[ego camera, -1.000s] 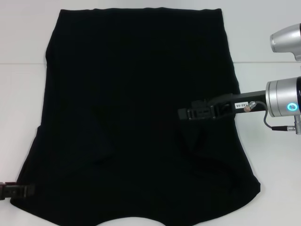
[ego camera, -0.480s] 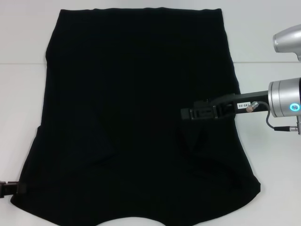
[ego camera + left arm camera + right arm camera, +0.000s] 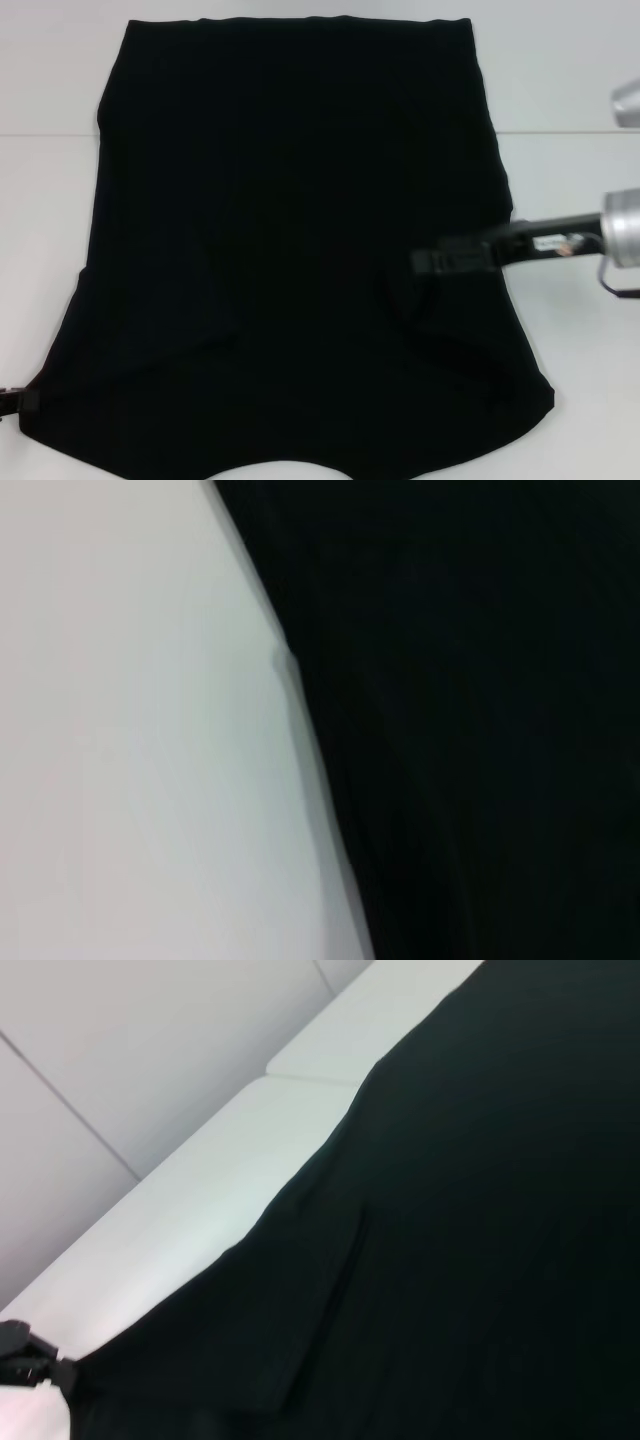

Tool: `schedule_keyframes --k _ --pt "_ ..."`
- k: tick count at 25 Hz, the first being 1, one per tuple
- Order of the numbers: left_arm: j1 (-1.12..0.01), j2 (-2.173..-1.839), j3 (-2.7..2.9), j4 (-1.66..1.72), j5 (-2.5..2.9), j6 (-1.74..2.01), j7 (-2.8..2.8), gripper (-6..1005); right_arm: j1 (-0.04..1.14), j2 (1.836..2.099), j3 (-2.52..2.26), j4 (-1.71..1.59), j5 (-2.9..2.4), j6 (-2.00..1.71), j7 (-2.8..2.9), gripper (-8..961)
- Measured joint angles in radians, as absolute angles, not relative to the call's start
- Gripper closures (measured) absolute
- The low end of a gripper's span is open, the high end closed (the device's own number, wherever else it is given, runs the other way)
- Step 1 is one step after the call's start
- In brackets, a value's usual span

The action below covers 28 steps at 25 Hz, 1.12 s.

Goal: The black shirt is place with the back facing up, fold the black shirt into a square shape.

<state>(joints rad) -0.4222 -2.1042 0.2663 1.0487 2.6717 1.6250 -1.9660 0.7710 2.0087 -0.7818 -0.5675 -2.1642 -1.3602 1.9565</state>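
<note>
We see the black shirt [image 3: 290, 250] spread flat on the white table [image 3: 50, 200], its right side directly under the right end effector [image 3: 425, 262], which reaches in from the right edge over the fabric; we cannot tell whether it is released or clenched. The left end effector [image 3: 18, 398] sits at the near left corner of the shirt, just beside the hem, mostly out of frame, so we cannot tell its state either. A soft ridge of fabric lies just nearer than the right end effector.
</note>
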Motion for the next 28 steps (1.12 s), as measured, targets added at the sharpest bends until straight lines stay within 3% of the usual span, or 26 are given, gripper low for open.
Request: schedule_keyframes --k 1,11,15,20,28 --pt "-0.42 -2.104 0.262 1.049 2.672 1.624 -1.965 971 0.76 2.0 -0.78 -0.568 -2.164 -1.378 1.962 206" --pt "-0.415 -2.097 0.176 1.041 2.665 1.632 -1.962 965 0.606 1.896 -0.773 -0.569 -2.163 -1.505 2.001 208" --pt "-0.418 -2.092 0.172 1.011 2.664 1.623 -1.962 962 0.561 1.87 -0.774 -0.569 -2.168 -1.523 2.0 209" --pt "-0.423 -2.089 0.152 1.0 2.663 1.614 -1.962 959 0.545 1.865 -0.773 -0.569 -2.224 -1.546 2.0 208" --pt "-0.428 -2.086 0.149 0.998 2.659 1.618 -1.966 954 0.581 1.897 -0.778 -0.558 -2.316 -1.544 1.997 254"
